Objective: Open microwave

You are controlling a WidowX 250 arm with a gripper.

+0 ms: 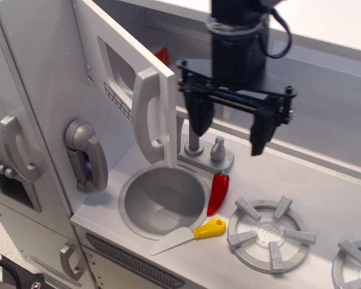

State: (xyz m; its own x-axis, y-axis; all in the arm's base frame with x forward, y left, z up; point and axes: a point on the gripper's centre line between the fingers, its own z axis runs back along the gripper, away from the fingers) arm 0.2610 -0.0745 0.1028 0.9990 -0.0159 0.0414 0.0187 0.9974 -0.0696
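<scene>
The microwave (pixel 129 84) sits upper left above the sink (pixel 163 201); its door stands swung well out, handle (pixel 147 114) facing the room, so the opening appears done. The gripper (pixel 228 126) hangs to the door's right, apart from it, fingers spread wide and empty, consistent with a release. A red pepper (pixel 218 192) and a yellow-handled knife (pixel 189 236) lie beside the sink, clear of the door's swing.

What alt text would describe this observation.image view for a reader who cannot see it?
A light grey microwave door with a tall silver handle stands swung open above a round grey sink. A black robot gripper hangs open beside it, holding nothing. A red toy chilli pepper lies by the sink.
</scene>
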